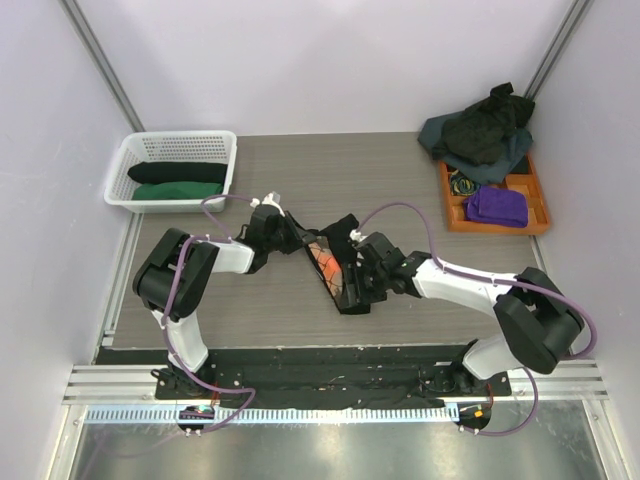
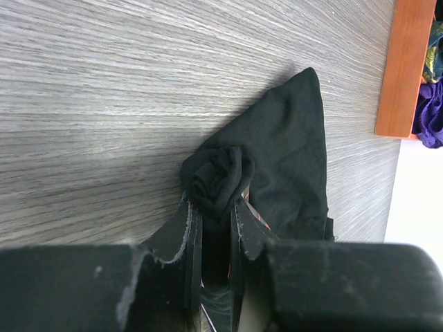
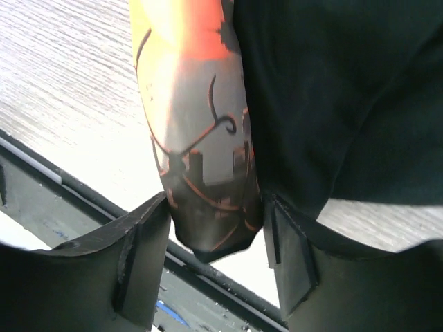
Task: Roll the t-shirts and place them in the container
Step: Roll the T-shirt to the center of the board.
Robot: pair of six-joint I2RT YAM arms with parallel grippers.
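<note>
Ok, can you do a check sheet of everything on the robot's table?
Surface: grey wood-grain table.
Job's things: printed t-shirt between both arms, one end rolled; black roll and green roll in white basket; unrolled pile far right.
Clutter: orange tray with purple cloth.
Grippers: left tool shut on the rolled end; right tool closing on the printed part.
Cables: purple cables loop along both arms.
Surroundings: plain pale walls.
</note>
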